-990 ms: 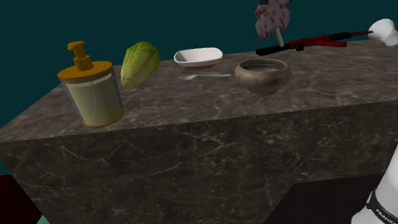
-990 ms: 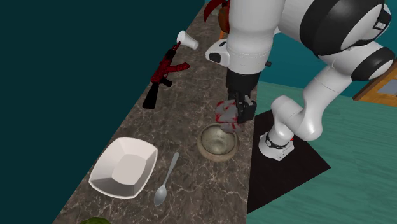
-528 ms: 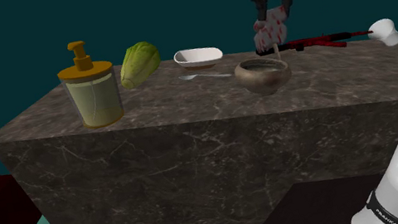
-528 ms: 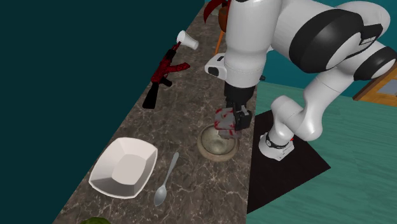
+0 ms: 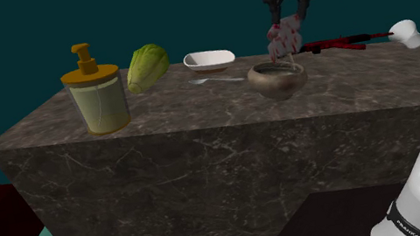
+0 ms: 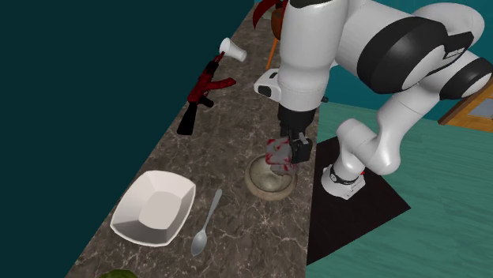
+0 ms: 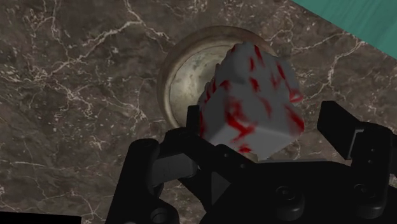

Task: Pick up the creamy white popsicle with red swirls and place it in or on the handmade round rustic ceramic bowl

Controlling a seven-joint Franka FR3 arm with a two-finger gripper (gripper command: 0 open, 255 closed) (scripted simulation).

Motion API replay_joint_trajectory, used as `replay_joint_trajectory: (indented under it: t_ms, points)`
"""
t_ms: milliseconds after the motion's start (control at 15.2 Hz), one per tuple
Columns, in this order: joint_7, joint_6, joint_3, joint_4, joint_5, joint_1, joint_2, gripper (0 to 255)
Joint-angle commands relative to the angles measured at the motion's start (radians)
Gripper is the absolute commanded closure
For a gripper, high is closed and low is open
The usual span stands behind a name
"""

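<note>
Dark marble desk (image 5: 197,106) carries the bowl (image 5: 277,79); the tool (image 5: 286,16) has released the popsicle (image 5: 283,38) just above it. Placement step in hand: next, let it settle and back away.

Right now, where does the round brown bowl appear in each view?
Shoulder view: bowl right of centre on the counter.
Second exterior view: bowl near the centre, by the counter's right edge.
Wrist view: bowl beyond the popsicle, partly hidden by it.
Shared landmark: the popsicle, released from the fingers above the bowl.
</note>
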Motion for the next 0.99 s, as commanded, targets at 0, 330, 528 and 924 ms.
replay_joint_trajectory:
  t_ms: [0, 330, 528, 924]
  points:
    - [0.0, 0.0, 0.0, 0.0, 0.0, 0.0, 0.0, 0]
    - [-0.001, -0.034, -0.001, 0.052, 0.001, 0.0, 0.018, 0]
    - [-0.003, -0.132, -0.005, 0.209, 0.003, 0.001, 0.077, 0]
    - [-0.003, -0.132, -0.005, 0.209, 0.003, 0.001, 0.077, 0]
